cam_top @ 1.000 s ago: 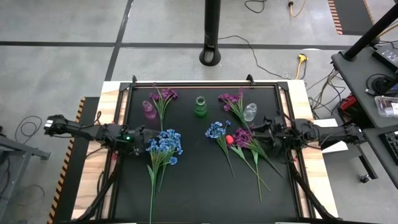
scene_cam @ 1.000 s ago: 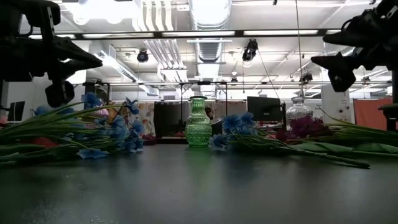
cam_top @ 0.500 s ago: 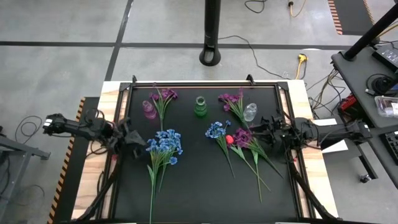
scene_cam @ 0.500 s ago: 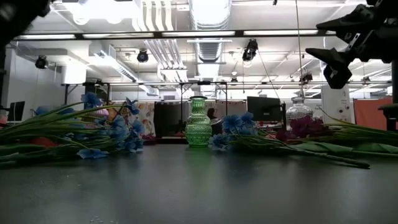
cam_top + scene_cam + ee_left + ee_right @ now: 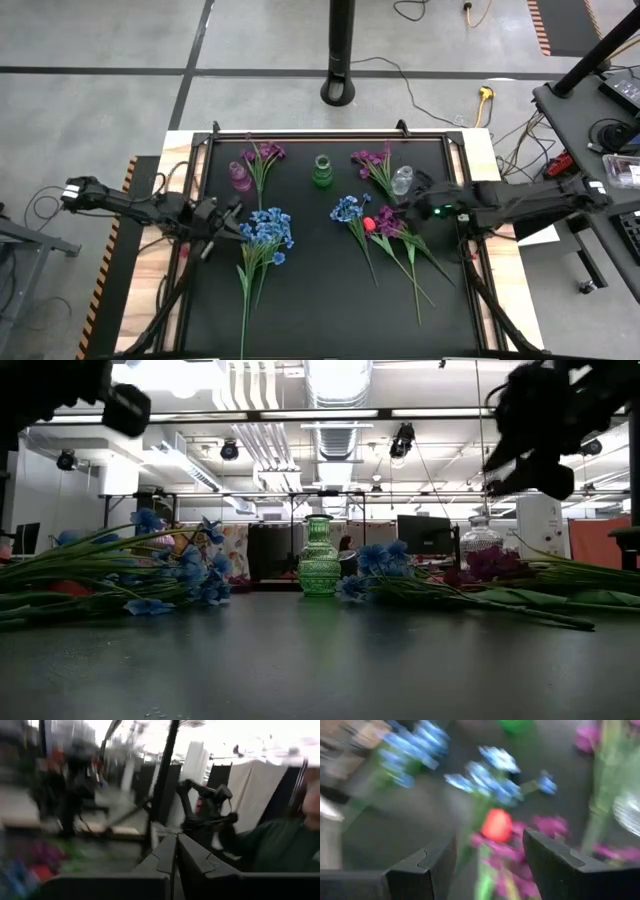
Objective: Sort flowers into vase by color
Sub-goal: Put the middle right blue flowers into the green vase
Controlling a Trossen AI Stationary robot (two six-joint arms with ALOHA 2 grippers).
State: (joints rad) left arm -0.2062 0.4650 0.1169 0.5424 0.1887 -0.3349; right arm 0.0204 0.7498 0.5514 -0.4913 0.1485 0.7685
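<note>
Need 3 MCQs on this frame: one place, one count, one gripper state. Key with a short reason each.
1. Where does the green ribbed glass vase stand?
A. far edge of the black mat, middle
B. near left corner
C. off the mat

2. How many small glass vases stand on the mat?
A. one
B. three
C. five

3. How is the right gripper?
A. shut on a stem
B. open, holding nothing
C. out of view

Key:
1 A: it sits mid-row at the mat's far edge.
2 B: pink vase, green one, clear vase.
3 B: the right wrist view shows its fingers apart above the red bud, nothing between them.
</note>
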